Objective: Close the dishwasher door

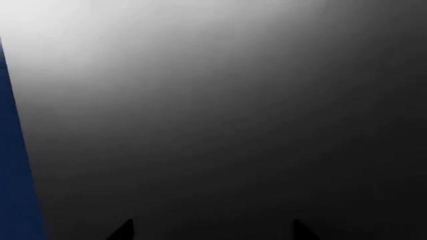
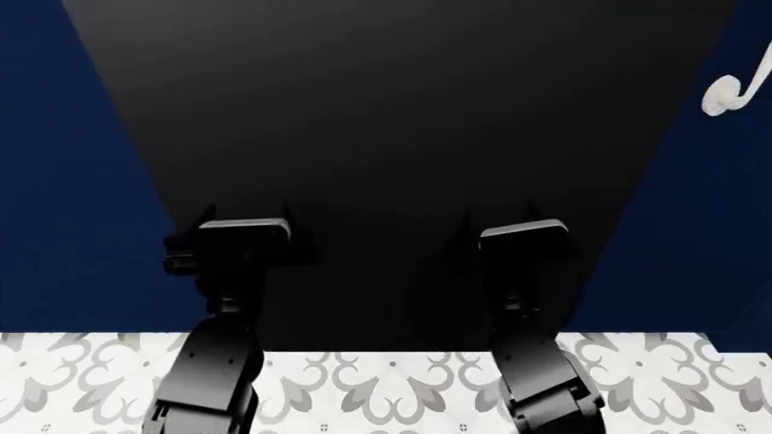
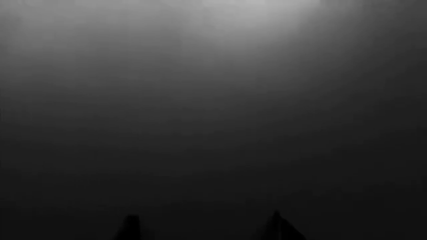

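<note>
The dishwasher door [image 2: 399, 117] is a wide matte black panel that fills the middle of the head view; its control strip and handle are out of view. Both arms reach forward to its lower part. My left gripper [image 2: 248, 215] and right gripper [image 2: 501, 217] sit close against the black face, side by side. In the left wrist view the door [image 1: 233, 125] fills the frame, and my left gripper [image 1: 213, 231] shows two dark fingertips spread wide, open and holding nothing. The right wrist view shows only the door [image 3: 213, 100] and my right gripper [image 3: 203, 227], also open.
Navy blue cabinet fronts flank the door on the left [image 2: 61, 181] and right [image 2: 711, 226], the right one with a white curved handle [image 2: 736, 90]. Patterned grey and white floor tiles [image 2: 386, 389] lie under the arms. A navy strip [image 1: 13, 175] edges the left wrist view.
</note>
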Robot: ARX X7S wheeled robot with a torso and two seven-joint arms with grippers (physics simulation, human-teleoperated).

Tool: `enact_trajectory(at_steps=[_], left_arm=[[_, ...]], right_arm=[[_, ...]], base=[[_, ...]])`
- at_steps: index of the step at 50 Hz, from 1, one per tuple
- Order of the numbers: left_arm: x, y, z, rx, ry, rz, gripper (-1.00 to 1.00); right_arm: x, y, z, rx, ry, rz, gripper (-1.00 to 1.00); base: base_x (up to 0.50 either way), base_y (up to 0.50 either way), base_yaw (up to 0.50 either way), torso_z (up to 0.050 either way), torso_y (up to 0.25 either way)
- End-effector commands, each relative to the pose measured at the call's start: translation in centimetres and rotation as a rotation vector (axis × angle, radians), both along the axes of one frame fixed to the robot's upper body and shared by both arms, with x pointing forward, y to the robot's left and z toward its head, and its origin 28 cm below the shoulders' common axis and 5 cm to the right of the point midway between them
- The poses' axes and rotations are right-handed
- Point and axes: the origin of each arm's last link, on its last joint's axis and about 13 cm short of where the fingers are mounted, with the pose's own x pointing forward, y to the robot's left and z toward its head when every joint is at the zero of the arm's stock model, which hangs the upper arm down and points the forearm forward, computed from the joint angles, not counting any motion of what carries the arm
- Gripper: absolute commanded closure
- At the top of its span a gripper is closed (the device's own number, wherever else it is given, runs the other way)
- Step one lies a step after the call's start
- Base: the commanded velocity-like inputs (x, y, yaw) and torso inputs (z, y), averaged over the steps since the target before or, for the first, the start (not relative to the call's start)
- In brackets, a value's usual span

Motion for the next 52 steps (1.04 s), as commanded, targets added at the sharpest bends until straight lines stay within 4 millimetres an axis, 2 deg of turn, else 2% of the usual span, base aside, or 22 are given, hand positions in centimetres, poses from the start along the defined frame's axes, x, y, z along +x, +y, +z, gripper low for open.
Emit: enact_trajectory(at_steps=[1, 14, 24, 35, 52], left_arm=[[0.4, 0.1, 0.5, -0.003, -0.004, 0.005, -1.0], [0.9, 0.0, 0.9, -0.011, 0.001, 0.004, -1.0], [2.7, -0.1, 0.3, -0.033, 0.063, 0.011, -1.0], [3.7, -0.6, 0.1, -0.013, 0.081, 0.007, -1.0], [5.3, -0.3, -0.3, -0.006, 0.117, 0.021, -1.0]], right_arm=[[1.4, -0.6, 2.5, 0.011, -0.07, -0.035, -1.0], [2.6, -0.8, 2.5, -0.006, -0.05, -0.053, -1.0], [3.5, -1.0, 2.4, -0.016, -0.033, -0.067, -1.0], [3.7, -1.4, 2.6, -0.016, -0.017, -0.087, -1.0], [3.7, -1.6, 2.5, -0.013, 0.023, -0.105, -1.0]], base=[[0.0, 0.0, 0.0, 0.0, 0.0], [0.0, 0.0, 0.0, 0.0, 0.001], [0.0, 0.0, 0.0, 0.0, 0.001], [0.01, 0.0, 0.0, 0.0, 0.001], [0.01, 0.0, 0.0, 0.0, 0.0]])
